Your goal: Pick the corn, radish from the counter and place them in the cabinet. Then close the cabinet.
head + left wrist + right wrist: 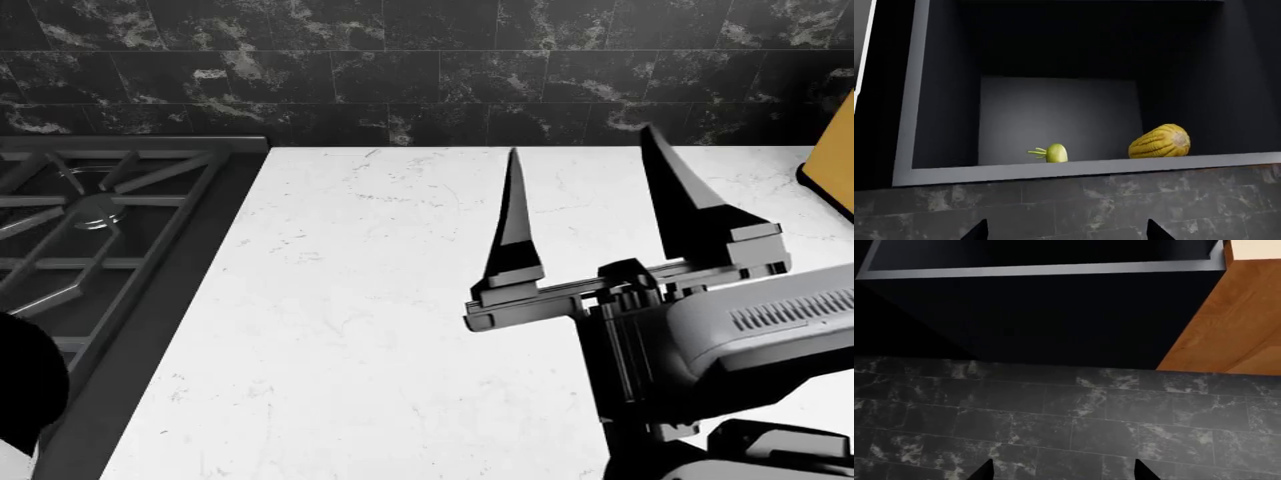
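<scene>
Now corn (1160,141) and radish (1055,153) lie inside the open cabinet (1054,170); closing remains. Right gripper (594,205) spread wide, empty; left gripper (1064,231) likewise.

We see the corn (1160,141), a stubby yellow cob with lengthwise kernel rows and a blunt brownish end, lying on its side on the cabinet (1054,172) floor near the front lip. The radish (1055,153), small, pale whitish-green with a green stem stub, sits apart from it. Both lie above and ahead of our left hand. The cabinet is open. The white, grey-veined counter (347,300) spreads beneath our right hand.
</scene>
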Motion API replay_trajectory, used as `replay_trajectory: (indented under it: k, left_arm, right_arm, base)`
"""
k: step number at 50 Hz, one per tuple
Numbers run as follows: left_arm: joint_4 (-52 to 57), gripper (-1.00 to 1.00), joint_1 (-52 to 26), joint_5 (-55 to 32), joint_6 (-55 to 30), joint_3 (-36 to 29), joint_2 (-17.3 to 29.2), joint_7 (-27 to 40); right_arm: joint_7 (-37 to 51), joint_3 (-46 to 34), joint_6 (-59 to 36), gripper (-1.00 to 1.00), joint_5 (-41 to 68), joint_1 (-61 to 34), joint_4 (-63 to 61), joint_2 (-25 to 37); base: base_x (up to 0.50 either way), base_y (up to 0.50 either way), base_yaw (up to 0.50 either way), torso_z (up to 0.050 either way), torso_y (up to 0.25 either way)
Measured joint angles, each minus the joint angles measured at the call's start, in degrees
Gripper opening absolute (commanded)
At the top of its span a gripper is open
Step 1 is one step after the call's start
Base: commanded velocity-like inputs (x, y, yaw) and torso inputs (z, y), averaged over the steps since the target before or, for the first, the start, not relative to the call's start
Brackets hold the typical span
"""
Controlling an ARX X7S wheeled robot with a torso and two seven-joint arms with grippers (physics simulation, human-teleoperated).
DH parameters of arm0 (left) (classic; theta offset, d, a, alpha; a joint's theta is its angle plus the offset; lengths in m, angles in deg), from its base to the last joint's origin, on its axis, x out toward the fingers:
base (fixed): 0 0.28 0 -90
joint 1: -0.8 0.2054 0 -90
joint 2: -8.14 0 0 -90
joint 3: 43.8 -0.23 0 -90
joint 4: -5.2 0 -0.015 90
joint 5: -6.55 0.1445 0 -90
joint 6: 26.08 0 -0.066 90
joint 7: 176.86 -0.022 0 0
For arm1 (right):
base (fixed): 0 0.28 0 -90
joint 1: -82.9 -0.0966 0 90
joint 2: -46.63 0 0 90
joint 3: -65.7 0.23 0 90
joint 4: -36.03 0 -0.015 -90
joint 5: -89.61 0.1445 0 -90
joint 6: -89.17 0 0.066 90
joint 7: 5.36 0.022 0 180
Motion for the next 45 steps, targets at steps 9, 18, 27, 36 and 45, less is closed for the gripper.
replay_trajectory:
  k: [9,18,27,36,45]
  left_arm:
    - [6.6,1.0,6.4,-3.8,2.7,0.5,1.6,4.6]
    - [13.1,1.0,14.4,1.7,1.6,3.7,-0.2,0.2]
    - [18.7,1.0,22.7,11.2,1.7,6.4,-2.5,-8.0]
    - [21.5,1.0,28.2,17.2,3.0,7.2,-4.1,-12.6]
    - [22.5,1.0,31.3,21.4,4.4,6.8,-4.7,-15.5]
  right_arm:
    - [0.7,0.4,-0.5,1.0,-0.3,0.2,-1.0,0.8]
    - [1.8,1.1,-0.8,1.0,-0.7,0.2,-2.3,2.9]
    - [1.5,1.9,-1.3,1.0,0.2,-0.7,-2.9,5.5]
    - [0.2,3.4,-0.1,1.0,2.2,-1.9,-3.0,10.0]
    - [-1.7,5.2,3.3,1.0,4.8,-3.1,-3.0,16.4]
  base:
    - [0.0,0.0,0.0,0.0,0.0]
    - [0.0,0.0,0.0,0.0,0.0]
    - [0.0,0.0,0.0,0.0,0.0]
    - [0.0,0.0,0.0,0.0,0.0]
    - [0.0,0.0,0.0,0.0,0.0]
